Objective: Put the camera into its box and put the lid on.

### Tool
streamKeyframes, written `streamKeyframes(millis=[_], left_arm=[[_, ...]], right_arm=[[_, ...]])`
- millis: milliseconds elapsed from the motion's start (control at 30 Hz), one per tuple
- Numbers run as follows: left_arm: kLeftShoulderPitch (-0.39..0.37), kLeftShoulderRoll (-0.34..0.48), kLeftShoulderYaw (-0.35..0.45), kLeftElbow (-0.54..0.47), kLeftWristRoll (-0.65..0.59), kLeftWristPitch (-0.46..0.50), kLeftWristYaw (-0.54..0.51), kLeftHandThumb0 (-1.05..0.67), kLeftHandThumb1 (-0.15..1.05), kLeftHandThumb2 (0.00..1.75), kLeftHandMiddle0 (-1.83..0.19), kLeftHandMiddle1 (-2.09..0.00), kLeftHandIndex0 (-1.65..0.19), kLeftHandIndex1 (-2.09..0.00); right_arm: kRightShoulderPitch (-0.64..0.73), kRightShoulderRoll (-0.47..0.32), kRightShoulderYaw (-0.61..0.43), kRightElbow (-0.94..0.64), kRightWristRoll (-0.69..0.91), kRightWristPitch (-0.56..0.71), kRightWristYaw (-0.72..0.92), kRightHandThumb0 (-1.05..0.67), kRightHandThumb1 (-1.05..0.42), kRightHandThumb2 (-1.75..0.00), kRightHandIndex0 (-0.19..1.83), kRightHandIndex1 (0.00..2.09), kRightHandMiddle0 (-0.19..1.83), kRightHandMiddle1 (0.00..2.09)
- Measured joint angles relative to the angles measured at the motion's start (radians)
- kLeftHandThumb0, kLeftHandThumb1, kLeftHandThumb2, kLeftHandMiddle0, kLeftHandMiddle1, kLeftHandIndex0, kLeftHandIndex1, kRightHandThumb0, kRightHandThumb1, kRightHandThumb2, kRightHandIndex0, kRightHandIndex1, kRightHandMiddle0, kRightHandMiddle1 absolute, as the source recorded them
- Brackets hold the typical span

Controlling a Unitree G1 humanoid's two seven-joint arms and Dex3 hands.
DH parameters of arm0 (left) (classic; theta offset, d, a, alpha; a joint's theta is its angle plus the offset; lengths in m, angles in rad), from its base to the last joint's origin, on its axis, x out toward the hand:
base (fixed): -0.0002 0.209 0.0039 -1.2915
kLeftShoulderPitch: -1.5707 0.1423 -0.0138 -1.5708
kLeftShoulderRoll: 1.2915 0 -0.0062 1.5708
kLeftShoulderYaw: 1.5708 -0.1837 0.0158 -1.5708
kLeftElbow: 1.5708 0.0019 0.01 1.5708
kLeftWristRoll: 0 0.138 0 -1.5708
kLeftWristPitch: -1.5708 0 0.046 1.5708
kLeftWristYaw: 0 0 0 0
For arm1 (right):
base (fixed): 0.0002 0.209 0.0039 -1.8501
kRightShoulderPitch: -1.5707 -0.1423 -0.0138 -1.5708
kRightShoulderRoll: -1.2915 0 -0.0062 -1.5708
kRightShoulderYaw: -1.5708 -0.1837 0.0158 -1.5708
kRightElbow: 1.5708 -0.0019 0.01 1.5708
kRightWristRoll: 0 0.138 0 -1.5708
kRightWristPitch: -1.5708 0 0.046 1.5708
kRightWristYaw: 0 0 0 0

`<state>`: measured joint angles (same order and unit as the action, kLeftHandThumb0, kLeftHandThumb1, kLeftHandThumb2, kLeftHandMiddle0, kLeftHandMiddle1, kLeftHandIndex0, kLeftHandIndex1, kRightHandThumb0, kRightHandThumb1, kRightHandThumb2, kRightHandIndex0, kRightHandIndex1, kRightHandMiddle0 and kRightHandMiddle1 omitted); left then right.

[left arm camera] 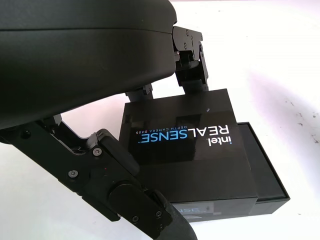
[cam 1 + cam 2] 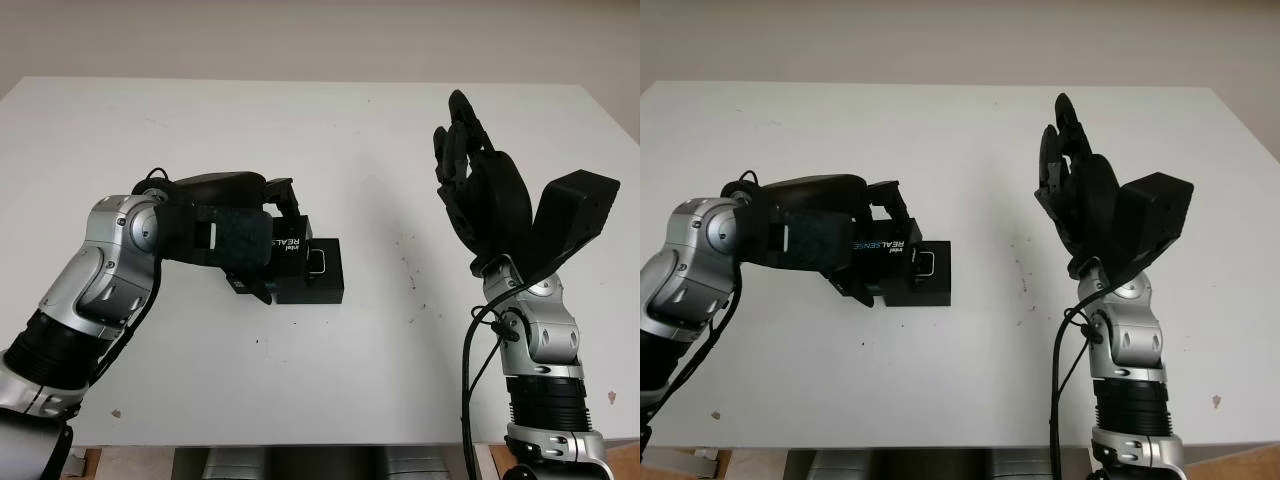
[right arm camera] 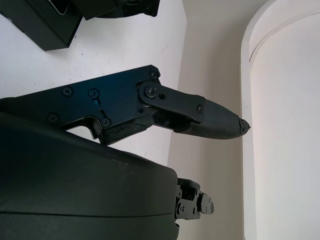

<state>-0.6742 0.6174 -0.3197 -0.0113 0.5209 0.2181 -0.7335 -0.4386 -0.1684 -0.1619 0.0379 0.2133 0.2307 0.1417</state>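
On the white bench (image 2: 330, 390), a little left of its middle, sits the black box (image 2: 320, 283). Its lid (image 1: 187, 137), printed "intel REALSENSE", lies on top of the box but shifted towards the left arm, so a strip of the box's far end sticks out uncovered beyond the lid's edge. On that uncovered end, in the head views, a small pale rounded-rectangle shape (image 2: 320, 262) shows; whether it is the camera or a mark on the box I cannot tell.

The left hand (image 2: 262, 240) reaches in from the left and is closed on the lid: in the left wrist view two fingers (image 1: 189, 57) press on its far edge while the thumb (image 1: 125, 192) bears on the near side, with the hand's shell just above the lid.

The right hand (image 2: 470, 170) is raised above the right part of the bench, well apart from the box, palm turned towards the middle, holding nothing and open. Between it and the box the bench surface carries only a few small dark specks (image 2: 410, 280). Behind the bench is a plain pale wall (image 2: 320, 40).
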Motion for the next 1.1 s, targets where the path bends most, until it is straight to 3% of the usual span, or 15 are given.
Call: streamKeyframes(millis=[67, 300, 400, 800, 1000, 1100], left_arm=[[-0.006, -0.01, -0.002, 0.017, 0.006, -0.001, 0.002, -0.27, 1.05, 0.18, -0.39, -1.84, -0.21, -1.77], [-0.02, -0.037, -0.007, 0.054, 0.021, -0.05, 0.029, -0.27, 1.05, 0.16, -0.47, -1.93, -0.26, -1.92], [-0.03, -0.052, -0.007, 0.08, 0.021, -0.067, 0.047, -0.26, 1.05, 0.15, -0.52, -2.07, -0.27, -1.94], [-0.068, -0.095, -0.017, 0.125, 0.047, -0.055, 0.061, -0.28, 1.05, 0.15, -0.47, -2.04, -0.28, -1.91], [-0.076, -0.125, -0.03, 0.136, 0.065, -0.058, 0.081, -0.28, 1.05, 0.15, -0.28, -2.09, -0.19, -1.97], [-0.076, -0.134, -0.033, 0.137, 0.068, -0.059, 0.087, -0.27, 1.05, 0.15, -0.4, -2.09, -0.26, -2.03]], right_arm=[[0.002, 0.0, 0.0, 0.0, 0.001, 0.0, 0.0, -0.68, -1.05, -0.65, -0.09, 0.06, -0.06, 0.03], [0.008, 0.002, 0.0, 0.0, 0.001, -0.002, 0.003, -0.69, -1.05, -0.64, -0.08, 0.06, -0.06, 0.03], [0.012, 0.007, 0.0, 0.0, 0.001, -0.013, 0.004, -0.69, -1.05, -0.64, -0.08, 0.06, -0.06, 0.03], [0.013, 0.008, 0.01, 0.007, -0.005, -0.023, 0.012, -0.7, -1.05, -0.65, -0.08, 0.06, -0.05, 0.04], [0.016, 0.009, 0.013, 0.006, -0.004, -0.023, 0.007, -0.69, -1.05, -0.66, -0.08, 0.06, -0.05, 0.03], [0.021, 0.012, 0.013, 0.006, -0.004, -0.023, 0.001, -0.69, -1.05, -0.66, -0.08, 0.05, -0.05, 0.03]])
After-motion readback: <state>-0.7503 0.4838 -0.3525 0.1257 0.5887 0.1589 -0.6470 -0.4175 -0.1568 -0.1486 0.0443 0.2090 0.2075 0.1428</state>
